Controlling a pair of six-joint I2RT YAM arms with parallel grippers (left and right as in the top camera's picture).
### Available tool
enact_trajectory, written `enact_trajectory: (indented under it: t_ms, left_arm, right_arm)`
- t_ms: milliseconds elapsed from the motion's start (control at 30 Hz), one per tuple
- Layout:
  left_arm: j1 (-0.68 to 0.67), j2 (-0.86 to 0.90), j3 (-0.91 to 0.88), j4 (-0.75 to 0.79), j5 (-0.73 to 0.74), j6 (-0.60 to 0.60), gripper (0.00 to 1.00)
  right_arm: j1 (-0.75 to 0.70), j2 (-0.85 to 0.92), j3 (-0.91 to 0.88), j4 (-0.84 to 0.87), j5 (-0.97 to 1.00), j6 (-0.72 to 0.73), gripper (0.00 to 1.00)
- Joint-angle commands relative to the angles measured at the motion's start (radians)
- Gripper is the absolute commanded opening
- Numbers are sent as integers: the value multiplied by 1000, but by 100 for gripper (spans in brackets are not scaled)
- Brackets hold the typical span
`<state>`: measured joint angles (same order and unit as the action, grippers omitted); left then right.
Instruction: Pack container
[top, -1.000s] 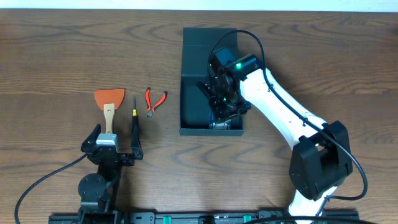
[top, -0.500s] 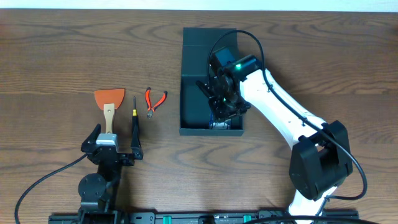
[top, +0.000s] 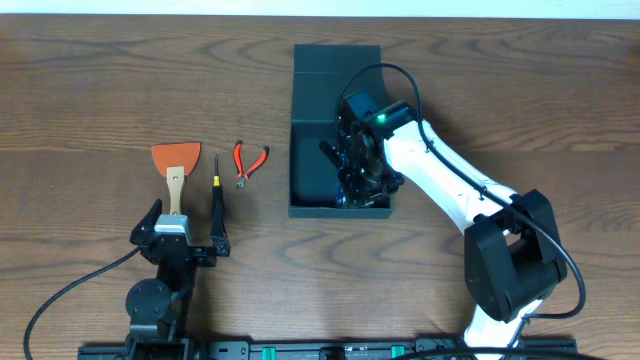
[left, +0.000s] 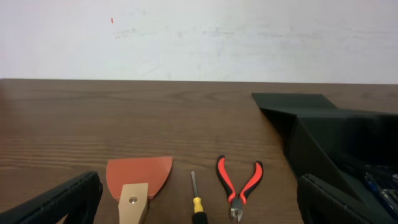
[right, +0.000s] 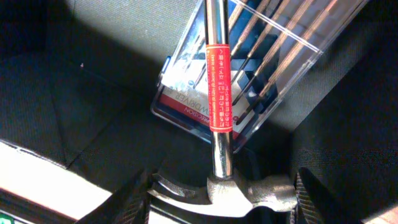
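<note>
Because the right end effector (top: 358, 178) hangs inside the open container (top: 310, 150), the dark teal box with its lid flap folded back on the far side, the coming move turns on what lies straight beneath the fingers rather than to either side. In the right wrist view, the end effector (right: 221, 199) stands about half open and clamped across the steel head of a hammer (right: 219, 93). The chrome shaft with its red label runs straight away from the fingers. That long axis crosses a blue case of bits (right: 183, 99) with a clear lid, which lies skewed on the container floor directly below. I cannot tell whether the shaft touches the case or hangs just over it.

The drop is probably short and downward, so the right arm is the one in place. The left end effector (top: 185, 228) stands fully open and holds nothing. It is parked near its base on the table, well apart from the container, with a scraper (top: 175, 158), a screwdriver (top: 217, 190) and red-handled pliers (top: 248, 162) lying just ahead of it.
</note>
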<state>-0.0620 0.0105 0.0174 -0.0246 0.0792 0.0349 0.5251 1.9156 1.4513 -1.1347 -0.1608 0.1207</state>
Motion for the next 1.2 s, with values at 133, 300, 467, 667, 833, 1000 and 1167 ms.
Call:
enact_trajectory:
  t_ms: [133,300,467,667,833,1000,1167]
  left_arm:
    - [-3,-5,-13,-38,18,16,98]
    - [-3,-5,-13,-38,18,16,98]
    - [-3,-5,-13,-38,18,16,98]
    - [-3,-5,-13,-38,18,16,98]
    - [-3,-5,-13,-38,18,16,98]
    - [-3,-5,-13,-38,18,16,98]
    - [-3,-5,-13,-38,18,16,98]
  right_arm:
    - [-2,-6,-10,-2,3,-18,20]
    - [-2,-6,-10,-1,3,-18,40]
    - [-2,-6,-10,0,3,-19,49]
    - [-2,-6,-10,2,3,-18,54]
    - [-2,-6,-10,2,2,-18,54]
    - [-2,-6,-10,24,-13,-18,56]
    - [-10,-6,17,55,-54,-17,55]
